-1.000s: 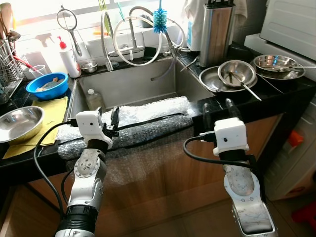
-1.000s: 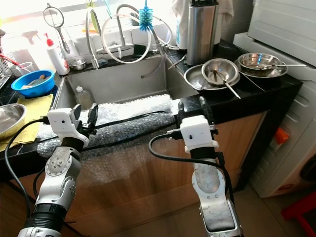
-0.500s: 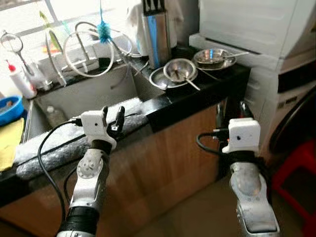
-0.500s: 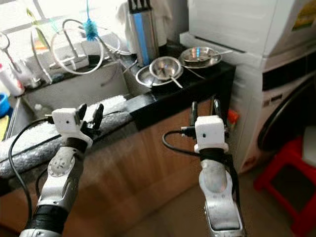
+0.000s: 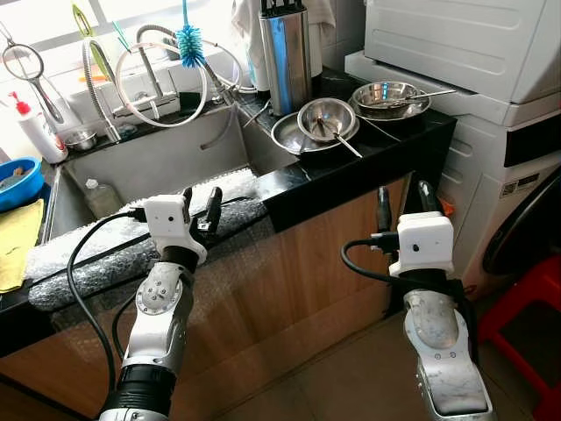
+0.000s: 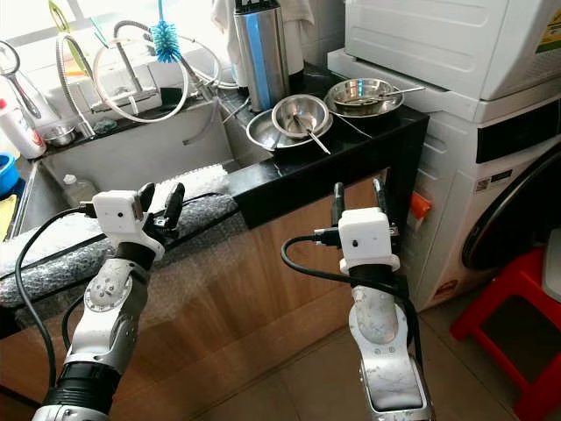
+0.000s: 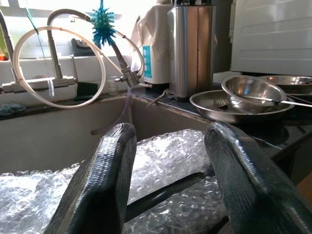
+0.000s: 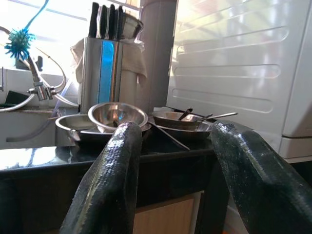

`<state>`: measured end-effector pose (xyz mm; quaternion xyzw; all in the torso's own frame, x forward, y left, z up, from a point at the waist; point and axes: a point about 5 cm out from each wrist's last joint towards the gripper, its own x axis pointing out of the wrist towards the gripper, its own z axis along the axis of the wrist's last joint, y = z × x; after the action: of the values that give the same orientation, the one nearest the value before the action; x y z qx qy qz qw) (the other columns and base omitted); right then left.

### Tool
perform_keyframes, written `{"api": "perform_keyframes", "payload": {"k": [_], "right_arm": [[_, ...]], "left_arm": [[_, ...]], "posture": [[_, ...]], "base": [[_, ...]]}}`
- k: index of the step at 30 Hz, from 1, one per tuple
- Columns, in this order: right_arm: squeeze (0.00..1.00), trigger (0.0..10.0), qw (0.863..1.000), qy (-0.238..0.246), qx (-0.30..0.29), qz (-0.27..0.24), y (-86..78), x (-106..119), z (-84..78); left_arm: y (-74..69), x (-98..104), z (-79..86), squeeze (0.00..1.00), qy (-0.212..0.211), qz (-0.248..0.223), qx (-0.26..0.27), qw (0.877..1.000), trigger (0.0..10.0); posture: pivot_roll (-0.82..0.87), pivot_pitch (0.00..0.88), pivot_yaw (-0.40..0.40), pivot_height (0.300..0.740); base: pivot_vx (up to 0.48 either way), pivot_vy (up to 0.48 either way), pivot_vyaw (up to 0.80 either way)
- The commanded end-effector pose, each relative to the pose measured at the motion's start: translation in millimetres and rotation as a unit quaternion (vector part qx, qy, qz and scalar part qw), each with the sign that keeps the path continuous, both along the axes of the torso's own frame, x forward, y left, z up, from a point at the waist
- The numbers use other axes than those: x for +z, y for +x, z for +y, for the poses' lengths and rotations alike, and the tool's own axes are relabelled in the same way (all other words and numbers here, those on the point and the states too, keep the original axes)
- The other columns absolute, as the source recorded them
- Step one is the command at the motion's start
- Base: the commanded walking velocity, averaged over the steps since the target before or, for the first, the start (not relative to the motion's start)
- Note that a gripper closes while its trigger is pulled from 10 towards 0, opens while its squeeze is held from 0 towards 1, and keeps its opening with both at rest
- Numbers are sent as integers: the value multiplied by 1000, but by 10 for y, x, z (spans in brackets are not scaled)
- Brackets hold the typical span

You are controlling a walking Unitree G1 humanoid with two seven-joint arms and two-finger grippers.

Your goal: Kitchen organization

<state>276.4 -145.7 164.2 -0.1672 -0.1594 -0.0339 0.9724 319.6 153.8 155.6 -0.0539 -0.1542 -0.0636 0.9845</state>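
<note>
On the black counter (image 5: 351, 167) a steel bowl with a spoon in it (image 5: 326, 118) rests on a steel plate (image 5: 294, 136). A second steel bowl (image 5: 390, 96) with utensils stands further right. My left gripper (image 5: 200, 202) is open over the bubble wrap (image 5: 114, 250) that covers the sink's front edge, holding nothing. My right gripper (image 5: 403, 198) is open in front of the cabinet, below the counter edge and in front of the bowls. In the right wrist view the bowl (image 8: 117, 114) sits beyond the open fingers (image 8: 109, 175).
A steel knife block (image 5: 289, 54) stands behind the bowls. The sink (image 5: 166, 158) holds a small bottle (image 5: 101, 197). A white washing machine (image 5: 491, 61) adjoins the counter on the right, with a red stool (image 5: 526, 303) on the floor. A blue bowl (image 5: 16, 180) and yellow cloth (image 5: 17, 246) lie left.
The whole view has swung to the right and steadied, bringing the washing machine and red stool into sight. Both arms keep the same open pose in front of me.
</note>
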Motion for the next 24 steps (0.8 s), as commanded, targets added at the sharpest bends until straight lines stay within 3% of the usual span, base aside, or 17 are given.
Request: {"api": "perform_keyframes", "payload": {"k": [1, 24], "right_arm": [[0, 10000, 1000, 4, 8, -6, 19, 30, 34], [0, 10000, 1000, 0, 25, -4, 13, 4, 94]], "left_arm": [[4, -1, 66, 0, 12, 3, 13, 1000, 10000], [28, 64, 88, 0, 9, -10, 20, 1000, 10000]], "posture": [[-126, 0, 160, 740], [-122, 0, 163, 740]], "base": [[0, 0, 0], [290, 0, 0]]}}
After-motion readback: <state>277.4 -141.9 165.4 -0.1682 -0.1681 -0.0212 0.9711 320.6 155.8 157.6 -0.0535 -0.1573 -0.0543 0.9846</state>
